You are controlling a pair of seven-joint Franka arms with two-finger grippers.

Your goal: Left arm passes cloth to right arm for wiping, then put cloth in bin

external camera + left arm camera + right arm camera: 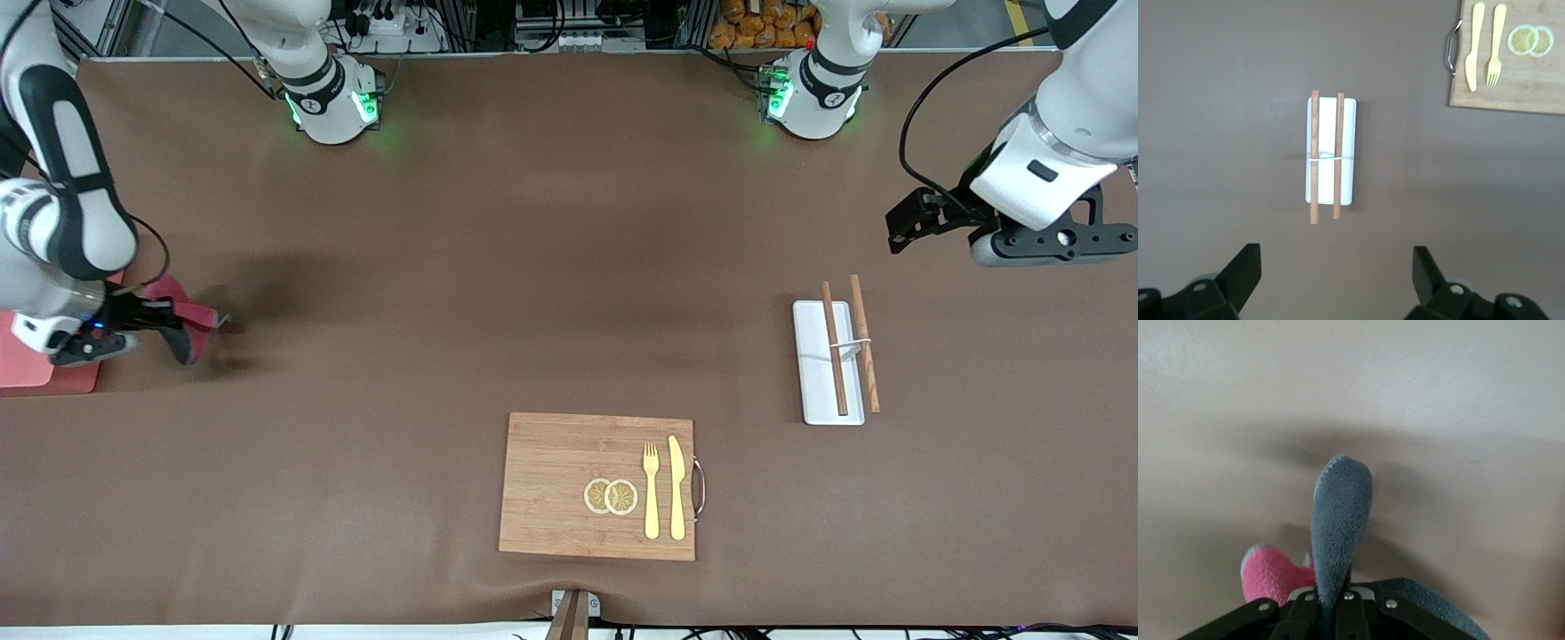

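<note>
The cloth (194, 317), crimson-pink on one face and dark grey on the other, is pinched in my right gripper (174, 325), which is shut on it. It hangs low over the table just beside the pink bin (31, 369) at the right arm's end; the arm hides much of the bin. In the right wrist view the cloth's grey fold (1340, 520) sticks out from the shut right gripper (1335, 608). My left gripper (1058, 242) is open and empty, up over bare table at the left arm's end, and shows in its wrist view (1337, 261) with the jaws wide apart.
A white tray with two wooden chopsticks (829, 363) lies near the left arm's end, also in the left wrist view (1330, 150). A wooden cutting board (560, 484) with lemon slices, a fork and a knife lies near the front edge.
</note>
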